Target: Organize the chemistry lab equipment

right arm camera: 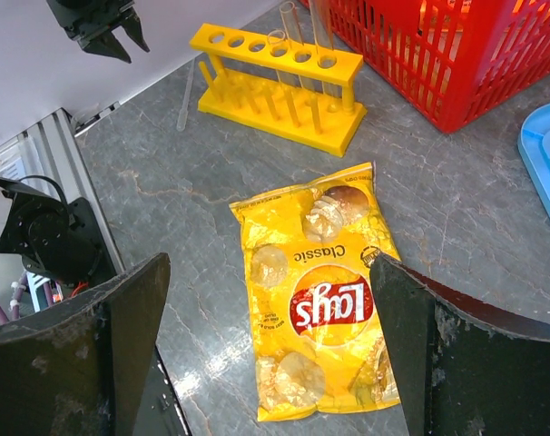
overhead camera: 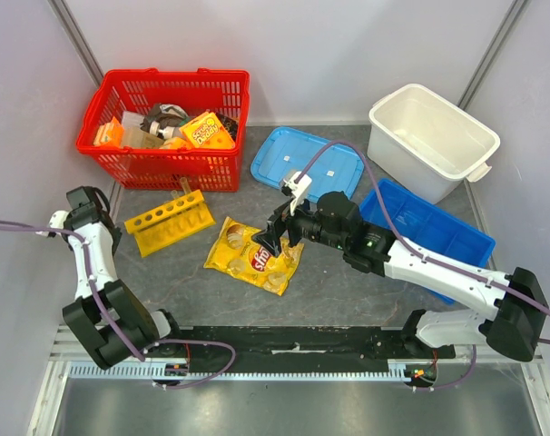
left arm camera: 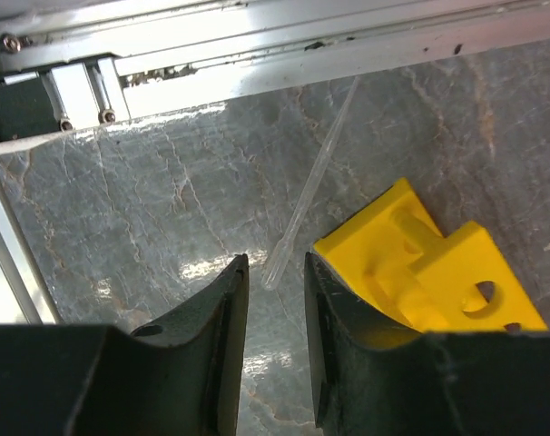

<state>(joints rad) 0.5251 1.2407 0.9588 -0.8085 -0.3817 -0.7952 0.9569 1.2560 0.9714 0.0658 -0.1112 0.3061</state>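
Note:
A yellow test tube rack (overhead camera: pixel 171 221) stands left of centre with three glass tubes (right arm camera: pixel 287 41) in it. A clear plastic pipette (left arm camera: pixel 307 182) lies on the table just left of the rack; it also shows in the right wrist view (right arm camera: pixel 185 95). My left gripper (left arm camera: pixel 275 268) hovers over the pipette's bulb end with jaws a narrow gap apart and nothing between them; it is at the far left in the top view (overhead camera: pixel 101 221). My right gripper (right arm camera: pixel 268 272) is wide open and empty above a yellow Lay's chip bag (overhead camera: pixel 254 256).
A red basket (overhead camera: pixel 222 95) with mixed items stands at the back left. A blue lid (overhead camera: pixel 293 154) lies at the back centre, a blue bin (overhead camera: pixel 456 238) sits right, and a white tub (overhead camera: pixel 432 136) stands behind it. An aluminium rail (left arm camera: pixel 257 54) runs along the front table edge.

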